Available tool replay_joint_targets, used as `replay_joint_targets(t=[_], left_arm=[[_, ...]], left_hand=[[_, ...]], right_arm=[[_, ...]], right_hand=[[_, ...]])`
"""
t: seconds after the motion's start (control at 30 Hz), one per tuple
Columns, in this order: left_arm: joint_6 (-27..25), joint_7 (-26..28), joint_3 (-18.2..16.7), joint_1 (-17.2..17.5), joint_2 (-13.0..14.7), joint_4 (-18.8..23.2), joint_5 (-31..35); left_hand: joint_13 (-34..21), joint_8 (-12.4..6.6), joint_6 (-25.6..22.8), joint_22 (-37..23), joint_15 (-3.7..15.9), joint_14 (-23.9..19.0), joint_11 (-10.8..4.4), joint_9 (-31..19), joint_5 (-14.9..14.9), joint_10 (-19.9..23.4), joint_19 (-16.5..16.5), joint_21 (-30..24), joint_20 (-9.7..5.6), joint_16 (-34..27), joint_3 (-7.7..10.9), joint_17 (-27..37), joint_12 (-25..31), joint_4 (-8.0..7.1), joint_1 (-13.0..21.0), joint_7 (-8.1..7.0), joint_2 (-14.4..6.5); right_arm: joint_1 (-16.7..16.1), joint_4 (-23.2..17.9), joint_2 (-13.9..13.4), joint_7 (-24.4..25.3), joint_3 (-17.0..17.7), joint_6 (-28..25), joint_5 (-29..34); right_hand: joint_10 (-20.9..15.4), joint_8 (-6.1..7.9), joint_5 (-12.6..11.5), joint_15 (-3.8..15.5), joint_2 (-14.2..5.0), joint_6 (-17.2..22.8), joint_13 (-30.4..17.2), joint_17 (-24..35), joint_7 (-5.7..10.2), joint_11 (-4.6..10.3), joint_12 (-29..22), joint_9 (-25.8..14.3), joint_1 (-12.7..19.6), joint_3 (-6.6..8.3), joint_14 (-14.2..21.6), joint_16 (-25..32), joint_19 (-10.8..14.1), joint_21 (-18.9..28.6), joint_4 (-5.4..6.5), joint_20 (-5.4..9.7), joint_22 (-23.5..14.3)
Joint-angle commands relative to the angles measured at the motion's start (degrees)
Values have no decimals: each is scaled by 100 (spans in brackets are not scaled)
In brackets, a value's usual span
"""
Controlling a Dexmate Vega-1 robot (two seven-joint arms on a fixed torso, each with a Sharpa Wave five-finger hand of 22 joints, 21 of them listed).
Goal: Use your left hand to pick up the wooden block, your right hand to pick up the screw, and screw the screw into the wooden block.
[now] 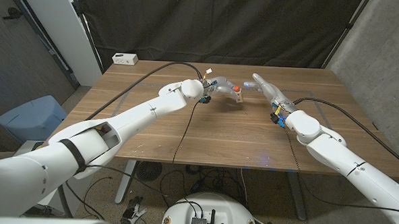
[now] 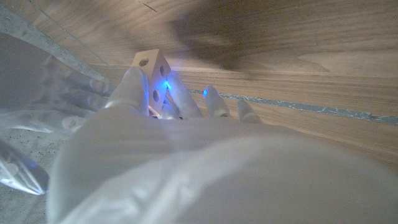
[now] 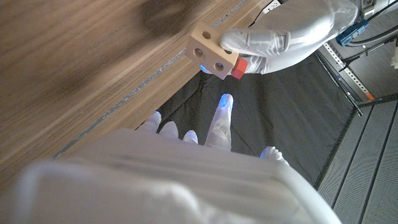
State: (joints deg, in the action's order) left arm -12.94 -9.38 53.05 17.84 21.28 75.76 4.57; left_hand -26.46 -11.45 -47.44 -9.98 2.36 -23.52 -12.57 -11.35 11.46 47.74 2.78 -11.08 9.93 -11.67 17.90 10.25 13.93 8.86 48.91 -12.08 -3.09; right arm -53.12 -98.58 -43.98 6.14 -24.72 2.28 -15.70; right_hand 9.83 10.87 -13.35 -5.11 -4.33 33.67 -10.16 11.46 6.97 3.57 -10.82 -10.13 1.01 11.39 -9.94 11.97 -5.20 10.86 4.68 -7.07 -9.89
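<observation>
Wooden tabletop (image 1: 239,137) below, black curtain behind. Right hand (image 1: 266,88) reaches out spread, holding nothing. Beyond it, left hand (image 1: 222,88) grips the wooden block (image 3: 211,56) aloft, red-headed screw (image 3: 239,67) already at its side. Block looks light, rigid; grip flat faces, holes clear.

From the head we look down over the whole table (image 1: 252,138). Each wrist camera sits close behind its own hand. Both wrist views share the wooden block (image 2: 152,74), as does the head view.
</observation>
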Motion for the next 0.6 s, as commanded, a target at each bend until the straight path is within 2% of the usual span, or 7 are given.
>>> replay_joint_targets(t=[0.03, 0.6], left_arm=[[23, -14, -9, -20, -18, -47, 21], [63, -36, 5, -47, -67, -171, 0]], left_hand=[[-24, -28, -177, -21, 320, -43, 24, -7, 26, 24, -9, -17, 22, -22, 15, 28, -11, -25, 12, 118, -48], [-51, -24, -168, -22, 319, -44, 23, -7, 25, 27, -10, -16, 14, -23, 11, 28, -17, -28, 4, 131, -47]], right_arm=[[217, 398, 183, -58, -139, 76, -18], [354, 581, 337, -149, -277, 99, -72]], right_hand=[[2, 3, -39, -27, -1, 38, -10, 2, -9, -35, -26, -15, 59, 4, -710, 9, 34, 35, 24, -4, 1], [-5, 2, -42, -25, 5, 45, -10, 1, -18, -37, -22, -15, 61, -3, -698, 9, 38, 33, 33, 1, 1]])
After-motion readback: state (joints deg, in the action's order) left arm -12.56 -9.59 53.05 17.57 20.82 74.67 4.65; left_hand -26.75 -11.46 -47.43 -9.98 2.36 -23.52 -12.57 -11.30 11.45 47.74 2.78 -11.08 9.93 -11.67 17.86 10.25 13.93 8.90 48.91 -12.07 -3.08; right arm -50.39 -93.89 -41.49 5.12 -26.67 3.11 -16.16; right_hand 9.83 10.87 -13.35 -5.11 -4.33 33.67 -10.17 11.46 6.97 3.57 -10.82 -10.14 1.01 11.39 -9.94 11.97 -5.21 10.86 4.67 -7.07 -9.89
